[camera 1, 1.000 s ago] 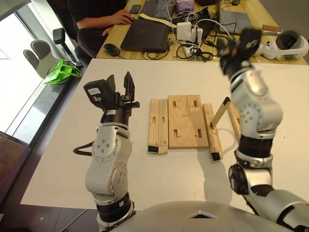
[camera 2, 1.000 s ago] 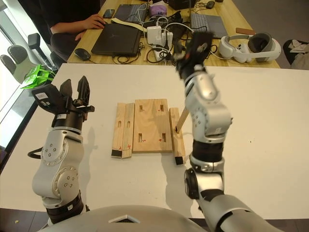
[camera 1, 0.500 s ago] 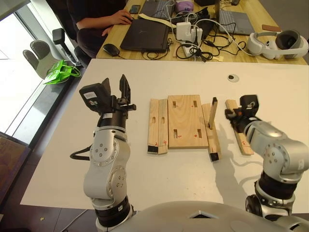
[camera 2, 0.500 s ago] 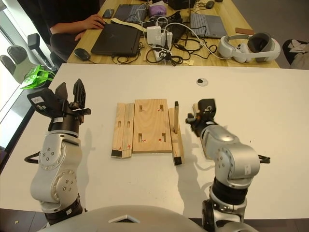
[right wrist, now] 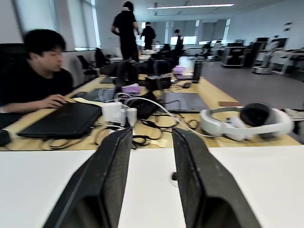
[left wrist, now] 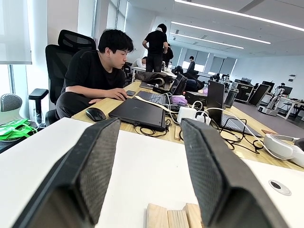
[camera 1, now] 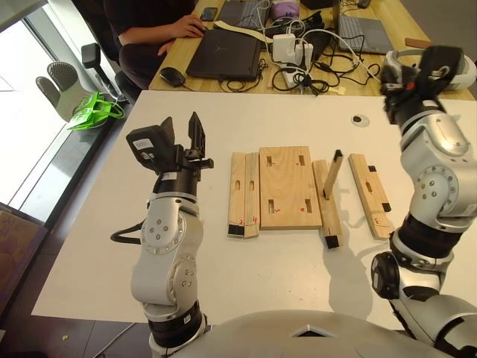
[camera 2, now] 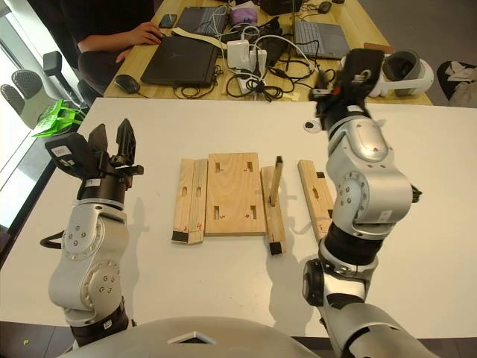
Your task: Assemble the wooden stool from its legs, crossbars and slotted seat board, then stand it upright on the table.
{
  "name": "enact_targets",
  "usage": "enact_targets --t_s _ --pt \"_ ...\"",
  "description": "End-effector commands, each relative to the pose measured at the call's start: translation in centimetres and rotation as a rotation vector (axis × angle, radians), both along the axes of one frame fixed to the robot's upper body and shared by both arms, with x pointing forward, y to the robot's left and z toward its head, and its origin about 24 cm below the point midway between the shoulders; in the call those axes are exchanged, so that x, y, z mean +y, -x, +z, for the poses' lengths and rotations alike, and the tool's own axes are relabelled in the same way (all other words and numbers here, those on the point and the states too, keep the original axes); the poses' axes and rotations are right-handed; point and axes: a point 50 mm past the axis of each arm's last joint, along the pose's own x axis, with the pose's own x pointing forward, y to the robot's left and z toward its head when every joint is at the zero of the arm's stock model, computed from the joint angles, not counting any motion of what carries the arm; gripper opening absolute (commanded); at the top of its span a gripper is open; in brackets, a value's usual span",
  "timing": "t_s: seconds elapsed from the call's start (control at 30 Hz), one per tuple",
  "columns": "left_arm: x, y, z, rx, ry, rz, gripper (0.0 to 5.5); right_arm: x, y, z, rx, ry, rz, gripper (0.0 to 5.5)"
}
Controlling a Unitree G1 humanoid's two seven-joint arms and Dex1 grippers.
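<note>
The slotted seat board (camera 1: 289,186) lies flat mid-table. Two slotted wooden pieces (camera 1: 244,194) lie side by side against its left edge. On its right lies a leg piece (camera 1: 326,205) with a short crossbar (camera 1: 332,173) standing upright in it. Another leg piece (camera 1: 370,195) lies farther right, apart. My left gripper (camera 1: 184,128) is open and empty, held above the table left of the wood; its wrist view shows the ends of the wooden pieces (left wrist: 173,216) below the fingers. My right gripper (camera 1: 412,68) is raised high over the table's far right, open and empty (right wrist: 151,185).
A small dark round object (camera 1: 361,118) sits on the white table beyond the wood. Behind the table's far edge stands a wooden desk (camera 1: 179,52) with laptops, cables, a mouse and a headset (camera 1: 436,63); a person sits at it.
My right arm has swung up from low beside the right leg piece to high over the far right. The crossbar, tilted a second ago, now stands upright. The left gripper barely shifted.
</note>
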Motion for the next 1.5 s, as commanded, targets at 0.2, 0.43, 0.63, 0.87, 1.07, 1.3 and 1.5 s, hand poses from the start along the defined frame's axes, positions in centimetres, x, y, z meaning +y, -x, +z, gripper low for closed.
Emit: enact_targets --t_s 0.2,0.43,0.63,0.87,1.07,1.3,1.5 --pt "-0.2 -0.2 -0.2 0.004 0.001 -0.01 2.37 5.6 6.3 -12.9 0.69 -0.19 0.279 1.56" --pt "-0.1 -0.3 -0.1 0.001 0.0 -0.013 2.37 9.9 4.6 -7.5 0.324 -0.023 0.56 1.56" --pt "-0.2 -0.3 -0.2 0.002 0.007 -0.005 2.37 8.6 1.4 -6.7 0.283 -0.042 0.371 1.75" --pt "-0.5 -0.6 -0.2 0.0 0.008 -0.02 2.37 14.2 -0.5 -8.7 0.463 -0.16 0.4 2.31" --pt "-0.6 -0.5 -0.2 0.0 0.011 -0.023 2.37 14.0 -0.9 -10.8 0.555 -0.092 0.301 2.31" --pt "-0.6 -0.4 -0.2 0.0 0.016 -0.009 2.37 13.8 0.0 -12.8 0.682 -0.138 0.291 2.31" --pt "-0.7 -0.3 -0.3 0.002 0.018 -0.005 2.37 13.7 0.0 -13.6 0.717 -0.159 0.281 1.67"
